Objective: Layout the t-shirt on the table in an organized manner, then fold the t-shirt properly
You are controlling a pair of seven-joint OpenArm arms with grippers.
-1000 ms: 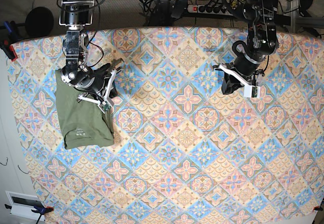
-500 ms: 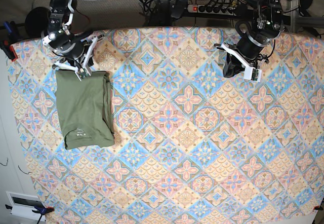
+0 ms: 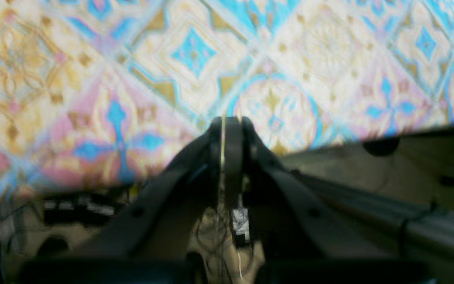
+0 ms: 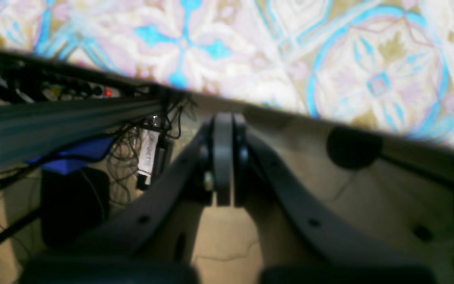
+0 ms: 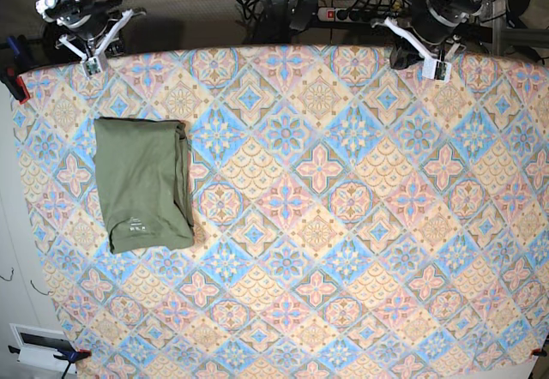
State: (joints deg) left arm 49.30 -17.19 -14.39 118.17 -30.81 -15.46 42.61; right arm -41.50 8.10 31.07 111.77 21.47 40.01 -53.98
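Wrist views | left gripper (image 3: 227, 130) jaws closed, empty | right gripper (image 4: 224, 126) same

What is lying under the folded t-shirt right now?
Only the table and its patterned cloth show around the folded t-shirt. The shirt lies flat with nothing on top. The cloth directly beneath it is covered, so anything thin there cannot be seen.
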